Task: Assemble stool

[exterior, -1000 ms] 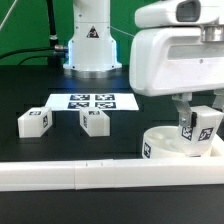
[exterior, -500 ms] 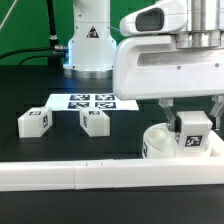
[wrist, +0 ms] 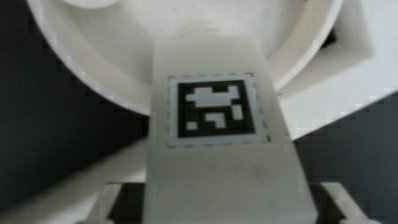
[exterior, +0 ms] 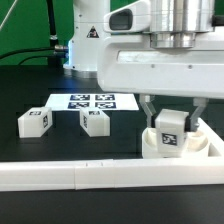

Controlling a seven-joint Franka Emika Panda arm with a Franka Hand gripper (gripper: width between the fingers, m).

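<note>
gripper (exterior: 172, 122) slid the blocky white plastic leg (exterior: 171, 138), clamped tight, across over the round white plastic seat (exterior: 207, 145) — insertion step, i'd guess; next needed careful alignment.

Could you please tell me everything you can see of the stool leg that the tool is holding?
The leg is a small blocky white piece, seemingly plastic, with a black-and-white square tag on one face. The tool clamps it from two sides. It stands roughly upright over the round white seat, at the exterior view's right; whether it touches the seat cannot be told.
</note>
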